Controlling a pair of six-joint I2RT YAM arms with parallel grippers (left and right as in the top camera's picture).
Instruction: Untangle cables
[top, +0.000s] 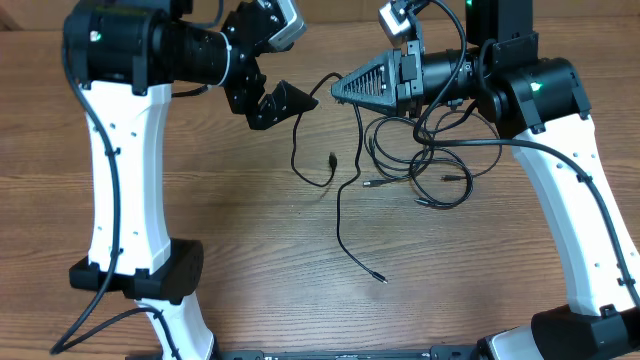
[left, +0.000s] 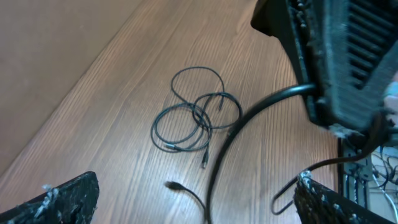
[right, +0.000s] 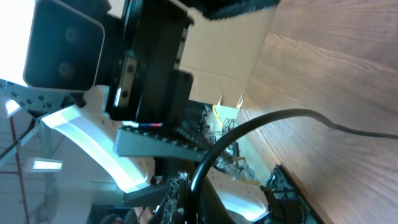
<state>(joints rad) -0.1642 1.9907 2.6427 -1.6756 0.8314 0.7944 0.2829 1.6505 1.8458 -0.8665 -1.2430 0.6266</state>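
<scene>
Several thin black cables lie on the wooden table. A tangled coil (top: 425, 160) sits at the right under my right arm and also shows in the left wrist view (left: 196, 118). One loose cable (top: 345, 225) trails toward the front and ends in a small plug (top: 381, 280). The same cable (top: 300, 150) also loops below my left gripper, with a plug end (top: 332, 158). My right gripper (top: 338, 92) points left and is shut on a raised cable (right: 249, 127) that arcs out from its fingers (right: 233, 199). My left gripper (top: 290, 103) is wide open (left: 196, 202), with that cable (left: 230, 140) passing between its fingers untouched.
The two grippers nearly face each other above the back middle of the table. Thicker black arm wires (top: 470, 60) hang by my right arm, close over the coil. White arm bases stand at the front left (top: 130, 200) and front right (top: 590, 230).
</scene>
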